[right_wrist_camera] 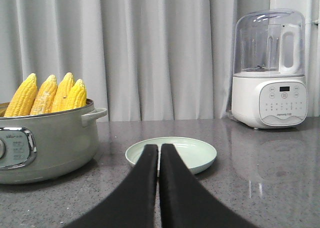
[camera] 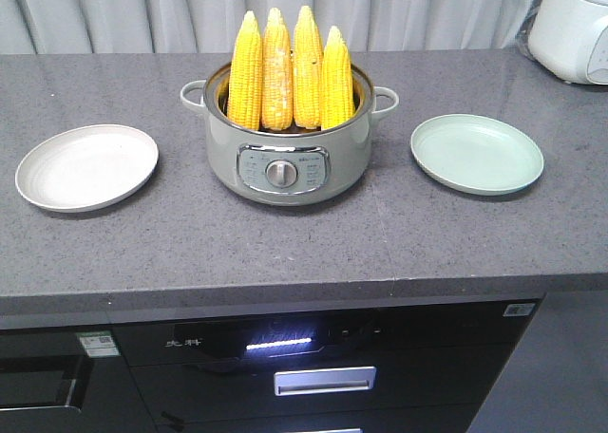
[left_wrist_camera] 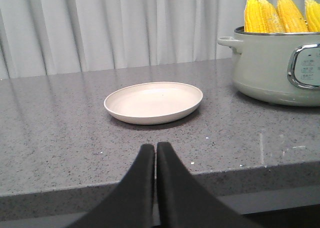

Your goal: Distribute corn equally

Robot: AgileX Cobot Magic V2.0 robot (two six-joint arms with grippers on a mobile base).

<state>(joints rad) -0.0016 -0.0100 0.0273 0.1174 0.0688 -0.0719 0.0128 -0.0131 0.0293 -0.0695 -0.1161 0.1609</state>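
Counter spanned the frame, bearing pot at centre with four upright cobs of corn inside, white plate left, green plate right; left gripper and right gripper, low in wrist views, were pinched closed, empty.

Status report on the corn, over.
Left end effector and right end effector shut, empty. Four corn cobs upright in pot. White plate, green plate bare. Nothing blocking.

A kitchen: grey stone counter, electric pot, blender, built-in appliance below.
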